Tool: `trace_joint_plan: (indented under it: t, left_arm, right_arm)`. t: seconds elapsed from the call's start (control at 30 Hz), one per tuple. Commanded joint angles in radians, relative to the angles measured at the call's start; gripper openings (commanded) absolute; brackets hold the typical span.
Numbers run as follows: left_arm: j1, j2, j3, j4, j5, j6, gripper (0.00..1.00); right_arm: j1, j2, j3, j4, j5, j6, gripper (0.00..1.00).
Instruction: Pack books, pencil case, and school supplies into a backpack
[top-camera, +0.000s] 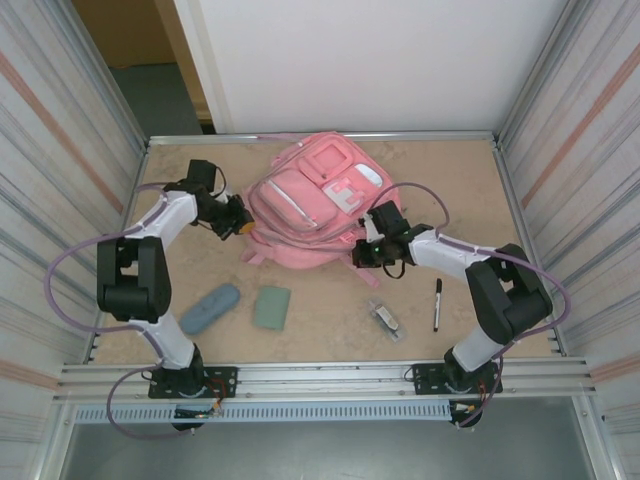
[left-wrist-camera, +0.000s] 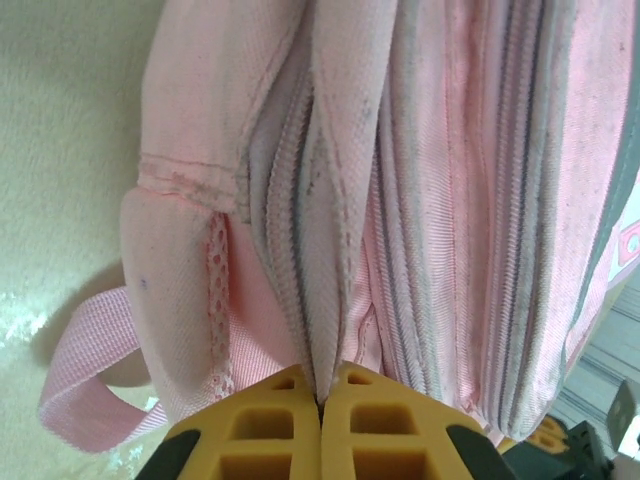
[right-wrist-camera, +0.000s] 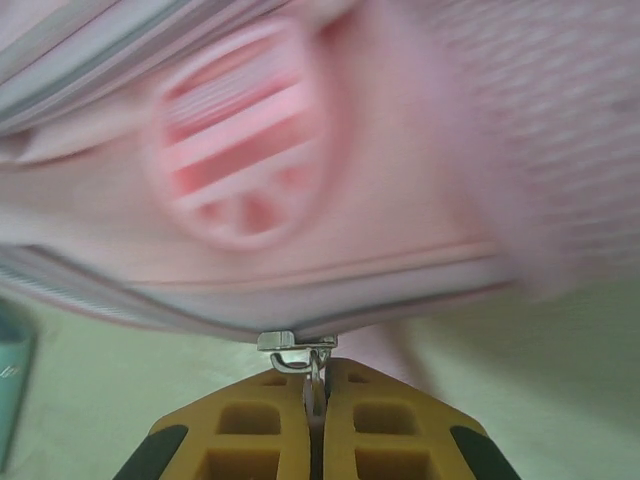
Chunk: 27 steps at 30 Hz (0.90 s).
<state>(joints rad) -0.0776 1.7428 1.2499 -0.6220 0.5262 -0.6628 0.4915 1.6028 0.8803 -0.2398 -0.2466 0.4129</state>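
The pink backpack (top-camera: 305, 205) lies flat at the back middle of the table. At its left edge my left gripper (top-camera: 243, 226) is shut, pinching a fold of the backpack's fabric (left-wrist-camera: 325, 250) beside a zipper line. My right gripper (top-camera: 362, 251) is at the bag's lower right edge, shut on a metal zipper pull (right-wrist-camera: 298, 343) of the backpack (right-wrist-camera: 350, 230). In front lie the blue-grey pencil case (top-camera: 210, 307), a sage-green book (top-camera: 271, 307), a clear-and-grey oblong item (top-camera: 384, 320) and a black pen (top-camera: 437, 304).
Striped walls stand on the left and right of the table, and a white panel at the back. A pink strap loop (left-wrist-camera: 85, 385) trails from the bag's lower left onto the tan tabletop (top-camera: 330, 300).
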Motion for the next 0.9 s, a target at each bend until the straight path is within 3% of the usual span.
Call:
trace_joint_plan:
  t: [0.0, 0.17, 0.27, 0.4, 0.47, 0.53, 0.7, 0.87]
  left_arm:
    - [0.027, 0.010, 0.052, 0.036, 0.005, 0.045, 0.00]
    - [-0.020, 0.008, 0.038, 0.025, -0.017, 0.058, 0.00]
    - [-0.027, -0.025, 0.013, 0.021, -0.020, 0.070, 0.00]
    - [-0.030, -0.103, -0.033, -0.038, -0.091, 0.064, 0.00]
    - [-0.059, -0.148, -0.023, -0.115, -0.126, 0.059, 0.26]
    - [-0.104, -0.196, 0.003, -0.173, -0.154, 0.054, 0.39]
    - [-0.199, -0.271, 0.070, -0.183, -0.220, -0.010, 0.46]
    - [-0.225, -0.196, 0.115, -0.177, -0.254, -0.073, 0.48]
  right_arm:
    - [-0.069, 0.017, -0.007, -0.038, 0.133, 0.013, 0.06]
    - [-0.079, 0.015, 0.024, 0.033, 0.085, -0.005, 0.15]
    - [-0.077, -0.046, -0.009, 0.050, 0.115, -0.019, 0.29]
    - [-0.106, -0.164, -0.045, -0.011, 0.133, 0.015, 0.37]
    - [-0.104, -0.247, -0.046, -0.044, 0.114, 0.017, 0.41]
    - [-0.092, -0.334, -0.057, -0.042, 0.130, 0.007, 0.45]
    - [-0.088, -0.421, -0.053, -0.010, 0.135, 0.002, 0.49]
    - [-0.080, -0.423, -0.048, 0.014, 0.128, 0.033, 0.50]
